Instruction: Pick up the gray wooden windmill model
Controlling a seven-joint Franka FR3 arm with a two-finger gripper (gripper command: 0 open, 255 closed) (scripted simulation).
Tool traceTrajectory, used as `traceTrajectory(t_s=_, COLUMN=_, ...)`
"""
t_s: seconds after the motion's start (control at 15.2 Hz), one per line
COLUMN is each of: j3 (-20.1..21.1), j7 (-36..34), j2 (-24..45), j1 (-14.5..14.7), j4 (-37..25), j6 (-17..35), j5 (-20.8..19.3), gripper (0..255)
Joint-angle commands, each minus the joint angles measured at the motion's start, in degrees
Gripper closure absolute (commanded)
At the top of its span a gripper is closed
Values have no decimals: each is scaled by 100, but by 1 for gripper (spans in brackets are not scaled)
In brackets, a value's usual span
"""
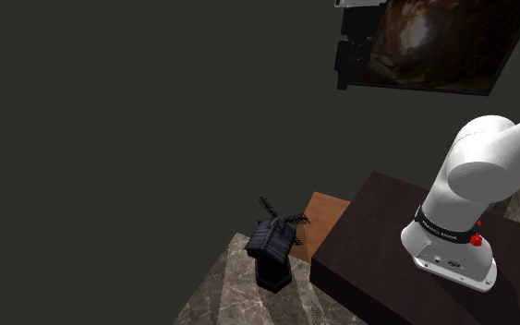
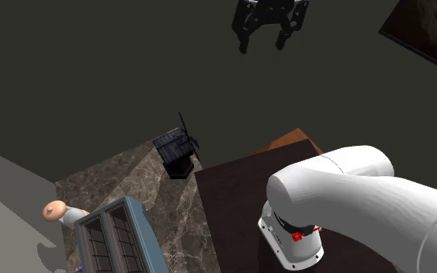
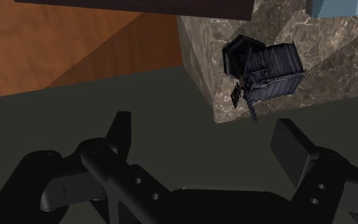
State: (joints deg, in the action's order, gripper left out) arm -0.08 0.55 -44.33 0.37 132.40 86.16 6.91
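While the gripper (image 2: 263,45) hangs open, empty, well clear of the dark windmill model (image 2: 176,149), a skewed descent could clip its thin sails. That bump could topple it off the marble counter (image 2: 116,180) corner.

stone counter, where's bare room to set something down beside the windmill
Free: the brown veined stone counter between the dark slatted windmill model and the blue-grey gridded cabinet, also alongside the dark brown stand. Crowded: the counter's corner, where the windmill stands.

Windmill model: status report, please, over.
End effector open, high above, empty. Dark windmill model upright near the stone counter corner, untouched. Nothing in the way.
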Motion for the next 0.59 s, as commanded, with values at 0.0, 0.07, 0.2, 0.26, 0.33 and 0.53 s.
traceTrajectory(t_s=0.0, j3=0, j7=0, j2=0, j1=0, j4=0, j6=0, j5=0, gripper=0)
traceTrajectory(t_s=0.07, j3=80, j7=-21, j2=122, j1=40, j4=61, j6=103, j5=22, gripper=0)
traceTrajectory(t_s=0.2, j3=239, j7=-64, j2=381, j1=120, j4=169, j6=309, j5=64, gripper=0)
traceTrajectory(t_s=0.26, j3=319, j7=-86, j2=518, j1=159, j4=216, j6=413, j5=84, gripper=0)
traceTrajectory(t_s=0.33, j3=398, j7=-108, j2=660, j1=198, j4=258, j6=516, j5=103, gripper=0)
traceTrajectory(t_s=0.53, j3=631, j7=-180, j2=1116, j1=315, j4=356, j6=826, j5=150, gripper=0)
